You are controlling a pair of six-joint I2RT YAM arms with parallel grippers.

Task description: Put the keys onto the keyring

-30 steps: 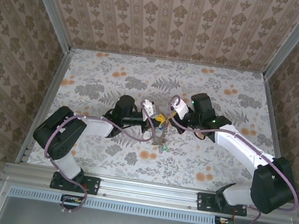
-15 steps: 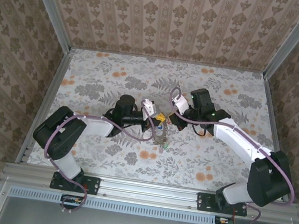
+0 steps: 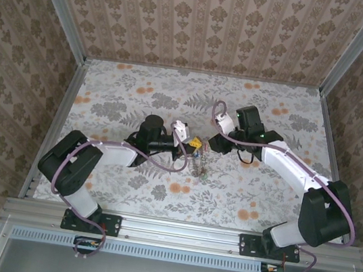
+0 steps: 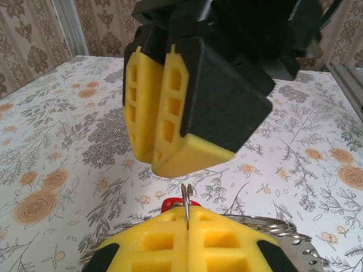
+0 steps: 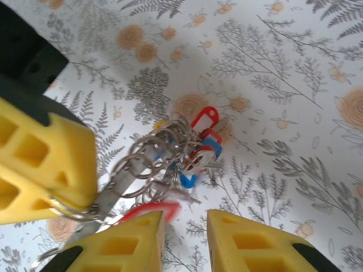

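Left tool [image 4: 186, 225] pinches the keyring [image 4: 185, 204] at centre frame in the top view. The keys [image 5: 195, 150] bunch on it above the desk [image 5: 295, 85]. Right tool [image 5: 186, 222] is spread just beside them.

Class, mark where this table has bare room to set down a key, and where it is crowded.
Free: the far strip of table along the back wall, and the near-centre patch along the front rail. Crowded: mid-table, where the left gripper and right gripper meet over the bunched keys.

Floral tabletop [image 3: 140, 89] w/ wallpapered walls [image 3: 205, 23] around.
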